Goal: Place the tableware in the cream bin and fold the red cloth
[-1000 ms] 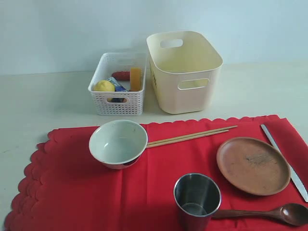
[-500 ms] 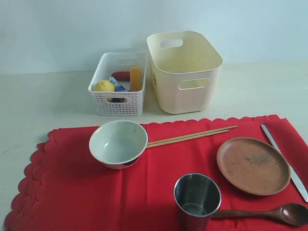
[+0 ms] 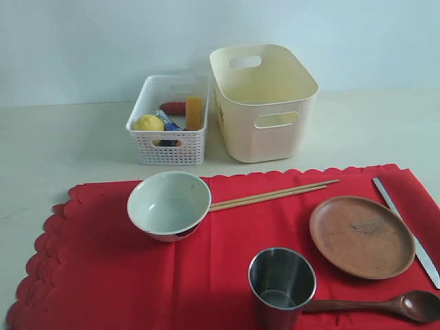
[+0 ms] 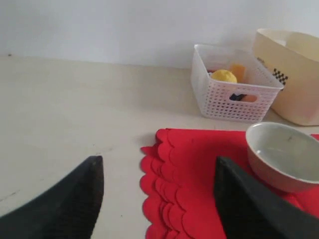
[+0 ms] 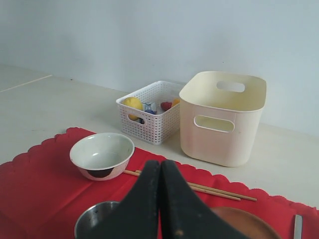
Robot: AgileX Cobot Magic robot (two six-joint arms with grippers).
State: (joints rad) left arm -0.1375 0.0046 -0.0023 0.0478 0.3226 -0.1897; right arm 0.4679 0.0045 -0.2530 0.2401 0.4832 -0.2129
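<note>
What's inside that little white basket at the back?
The basket holds a lemon, a red sausage, an orange block and a blue-white carton. Its walls and these pieces hide the floor and anything lower down.

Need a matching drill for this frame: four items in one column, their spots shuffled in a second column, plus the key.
Column 1
1. bowl
2. steel cup
3. knife
4. lemon

Column 2
A. inside the white perforated basket
B. on the red cloth, between the brown plate and the cloth's edge on the exterior view's right
C. on the cloth, at the handle end of the wooden spoon
D. on the cloth, at the end of the chopsticks on the exterior view's left

Pairs: 1-D, 2-C, 3-B, 4-A
</note>
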